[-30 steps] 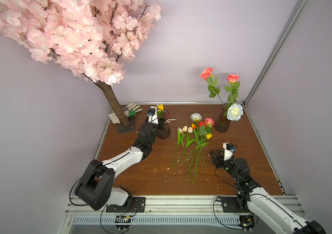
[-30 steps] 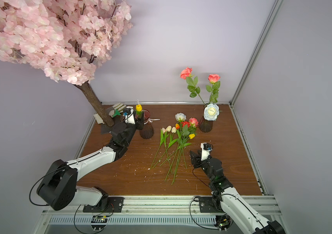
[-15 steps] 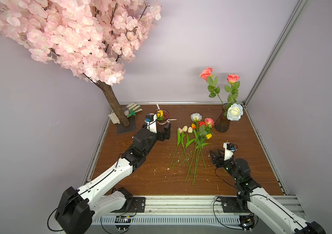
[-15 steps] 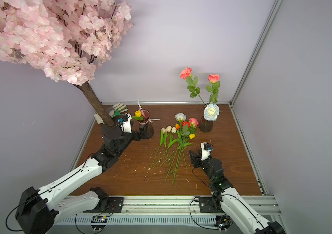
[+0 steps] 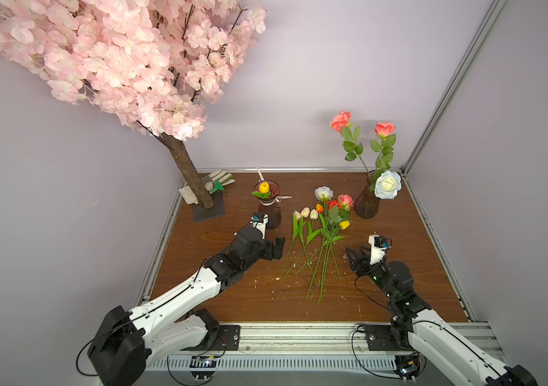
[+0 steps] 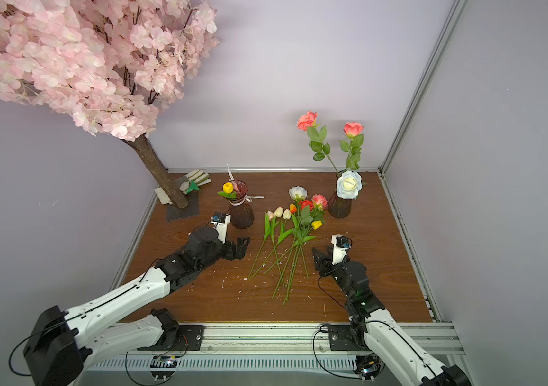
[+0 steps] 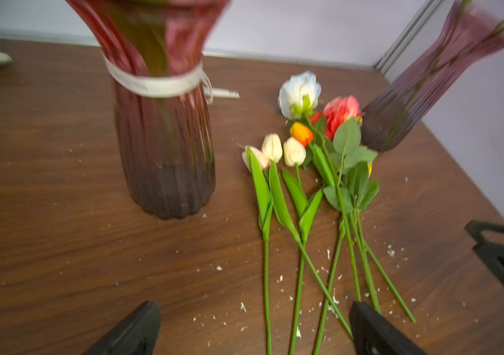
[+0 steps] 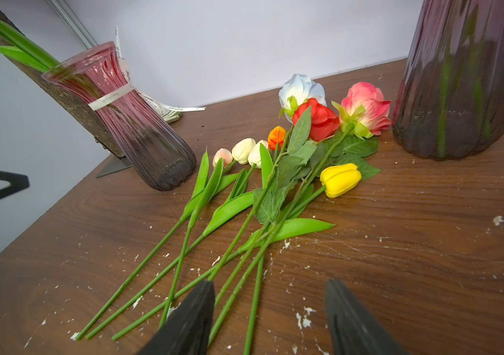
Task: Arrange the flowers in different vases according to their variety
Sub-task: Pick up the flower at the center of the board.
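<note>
A ribboned vase (image 5: 269, 214) (image 7: 164, 138) at the back left holds one yellow tulip (image 5: 263, 187). The other vase (image 5: 367, 200) (image 8: 459, 92) at the back right holds two coral roses (image 5: 341, 120) and a white rose (image 5: 387, 184). Between the vases, several loose flowers (image 5: 324, 224) (image 6: 294, 227) lie on the table: cream, orange and yellow tulips, and white, red and pink roses. My left gripper (image 5: 274, 249) (image 7: 253, 309) stands open and empty in front of the ribboned vase, left of the stems. The right gripper (image 5: 354, 259) (image 8: 270, 285) is open above the table, right of the stems, holding nothing.
A pink blossom tree with a brown trunk (image 5: 187, 173) stands on a dark base plate at the back left, with pale gloves (image 5: 220, 178) behind it. White crumbs (image 7: 330, 304) are scattered over the brown table (image 5: 399, 284). Walls and a metal rail (image 5: 162, 240) bound the table.
My left arm has drawn back from the ribboned vase toward the front and opened fully, leaving the yellow tulip in the vase. The right jaws have widened a little; that arm has barely moved.
</note>
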